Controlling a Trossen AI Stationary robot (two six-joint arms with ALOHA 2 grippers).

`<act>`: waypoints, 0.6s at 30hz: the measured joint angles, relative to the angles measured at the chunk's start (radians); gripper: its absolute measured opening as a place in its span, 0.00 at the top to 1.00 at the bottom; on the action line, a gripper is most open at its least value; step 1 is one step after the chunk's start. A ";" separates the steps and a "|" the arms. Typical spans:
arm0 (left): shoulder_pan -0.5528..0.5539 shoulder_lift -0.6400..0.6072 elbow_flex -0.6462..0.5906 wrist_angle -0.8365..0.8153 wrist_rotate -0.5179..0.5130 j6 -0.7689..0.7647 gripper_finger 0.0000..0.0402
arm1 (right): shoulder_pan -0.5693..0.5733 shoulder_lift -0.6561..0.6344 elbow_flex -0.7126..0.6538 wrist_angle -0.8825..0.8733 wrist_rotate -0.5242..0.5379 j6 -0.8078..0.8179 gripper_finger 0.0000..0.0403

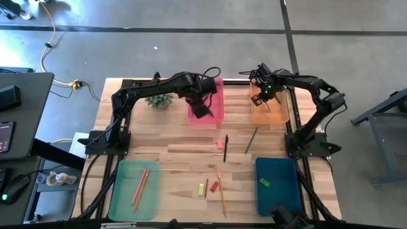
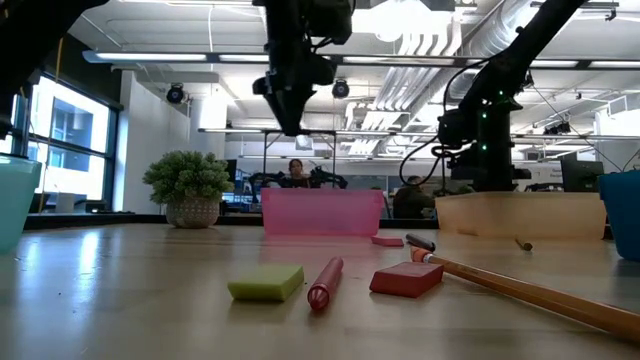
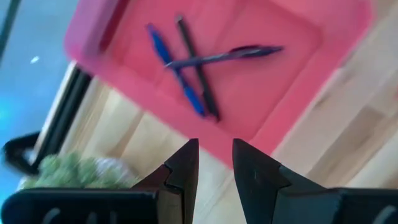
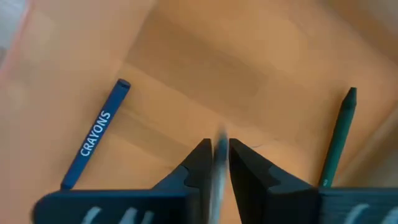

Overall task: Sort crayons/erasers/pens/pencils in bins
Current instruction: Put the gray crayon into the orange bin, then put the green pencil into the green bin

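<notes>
Now, from above, the left gripper (image 1: 202, 109) hovers over the shallow pink plastic bin (image 1: 217, 113), the right gripper (image 1: 259, 98) over the orange bin (image 1: 275, 116). Left wrist: fingers (image 3: 186, 163) slightly apart, empty, three pens (image 3: 186, 68) crossed inside. Right wrist: fingers (image 4: 245, 168) clamped on a thin grey crayon (image 4: 217, 171), above the orange bin floor.

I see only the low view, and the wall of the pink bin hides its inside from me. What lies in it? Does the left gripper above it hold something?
Observer: Three pens lie crossed in the pink bin. The left gripper is open and empty.
Operator: And the right gripper?
Observer: The right gripper is shut on a thin grey stick over the orange bin, where a blue crayon and a green crayon lie.
Operator: What is in the pale green bin?
Observer: The pale green bin holds two pencils.
</notes>
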 joint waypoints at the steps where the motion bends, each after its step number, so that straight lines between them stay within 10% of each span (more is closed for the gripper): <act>1: -0.001 0.000 0.000 -0.015 -0.018 -0.012 0.79 | 0.000 0.000 0.000 0.000 0.000 -0.014 0.86; 18: -0.031 0.000 0.000 -0.226 -0.085 -0.119 0.79 | 0.001 -0.145 0.000 -0.016 -0.067 -0.071 0.74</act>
